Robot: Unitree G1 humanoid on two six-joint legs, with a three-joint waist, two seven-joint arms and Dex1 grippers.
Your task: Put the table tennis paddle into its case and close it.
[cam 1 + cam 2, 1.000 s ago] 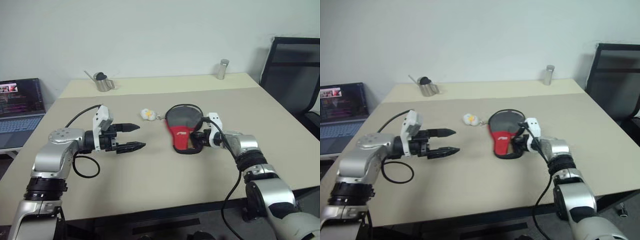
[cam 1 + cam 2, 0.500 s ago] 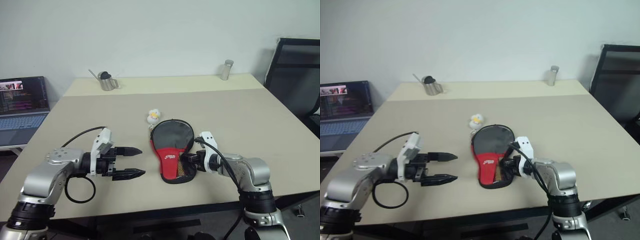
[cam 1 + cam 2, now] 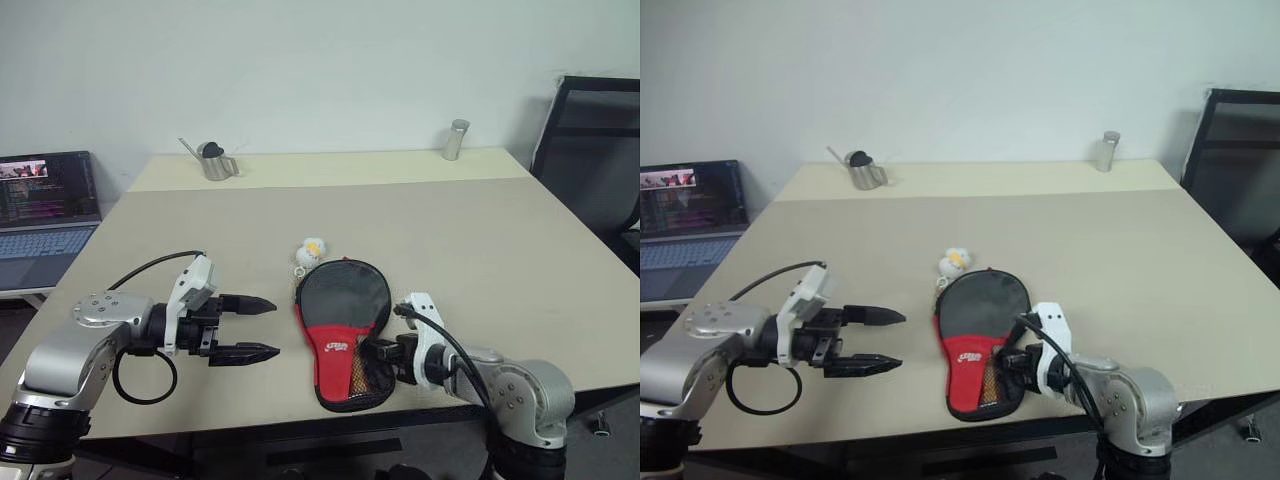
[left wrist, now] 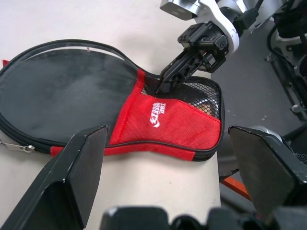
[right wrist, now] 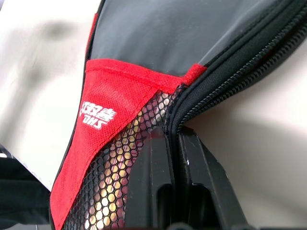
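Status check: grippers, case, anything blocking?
Left gripper open, clear of the case. Right gripper shut on the case's edge by the mesh pocket. Case flat near table's front edge. Nothing blocking.

beige table (image 3: 480,230), white wall (image 3: 330,60), black chair (image 3: 590,150) at right.

Your left gripper (image 3: 262,328) points right with fingers spread wide. Your right gripper (image 4: 165,82) points left, fingers pressed together, forearm low.
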